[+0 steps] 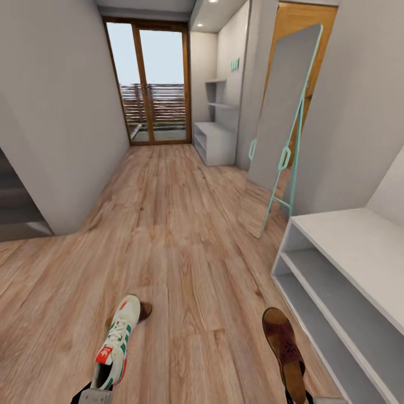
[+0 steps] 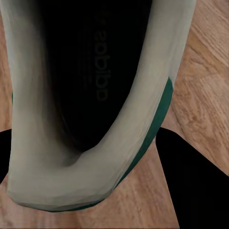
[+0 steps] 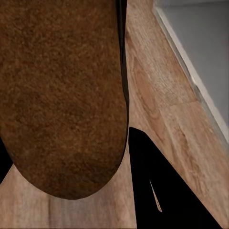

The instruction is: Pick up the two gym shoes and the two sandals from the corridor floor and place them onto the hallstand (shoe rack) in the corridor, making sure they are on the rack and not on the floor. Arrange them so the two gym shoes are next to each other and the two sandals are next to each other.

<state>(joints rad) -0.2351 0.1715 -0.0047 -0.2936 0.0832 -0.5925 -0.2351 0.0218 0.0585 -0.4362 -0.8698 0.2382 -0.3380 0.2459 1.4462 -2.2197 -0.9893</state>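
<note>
Now both arms carry a shoe each: left fingers [image 1: 92, 393] hold a sneaker [image 1: 116, 343] by the heel, right fingers [image 1: 300, 397] hold a sandal [image 1: 285, 350], both lifted over the floor [image 1: 185, 235], prob. for transport. Low white bench [image 1: 348, 269] just right of the sandal; hallstand [image 1: 216, 137] far down the corridor w/ floating shelves.

A home corridor.
Wood-plank floor [image 1: 179, 224], leaning standing mirror [image 1: 283, 120], glazed balcony door [image 1: 151, 84], white shoe rack [image 1: 348, 280].
</note>
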